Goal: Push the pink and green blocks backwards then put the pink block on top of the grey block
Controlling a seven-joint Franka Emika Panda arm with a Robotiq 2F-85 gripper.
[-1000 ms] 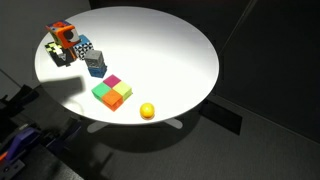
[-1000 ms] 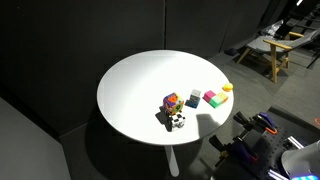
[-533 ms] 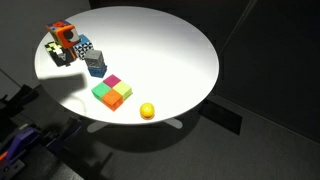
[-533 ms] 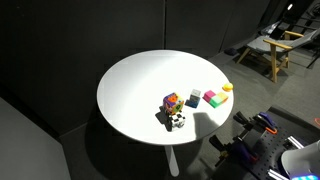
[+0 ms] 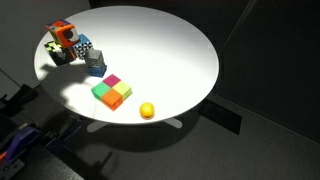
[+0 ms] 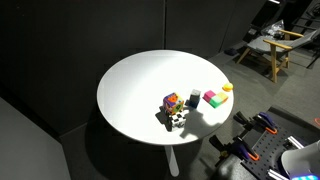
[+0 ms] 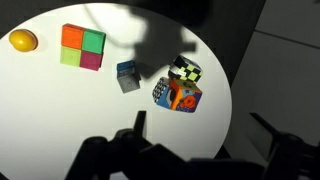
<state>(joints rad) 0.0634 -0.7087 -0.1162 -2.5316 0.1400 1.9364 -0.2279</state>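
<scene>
Clearly, in an exterior view we see the round white table [image 5: 170, 50] with four cubes packed edge to edge in a square. The pink block [image 5: 112, 81] sits at the far corner of that square. The green block [image 5: 102, 92] touches it on one side, a lime cube [image 5: 124, 91] on the other, and an orange cube [image 5: 114, 101] is at the near corner. The grey block [image 5: 95, 66] stands on a blue block just beyond the pink one, apart from it. A multicoloured toy cluster [image 5: 62, 40] lies further back by the rim, and a yellow ball [image 5: 147, 110] rests near the front edge.

From the other side, in an exterior view, we find the grey block [image 6: 193, 99] between the toy cluster [image 6: 175, 112] and the square of cubes. The pink block [image 6: 216, 100] is too small here for us to judge its contacts.

Looking down through the wrist view, we see the pink block [image 7: 90, 60] under the green block [image 7: 93, 41], with the grey block [image 7: 127, 76] near but not touching. The gripper [image 7: 200, 140] hangs well above the table as a dark silhouette. Its fingers are spread wide and hold nothing.
</scene>
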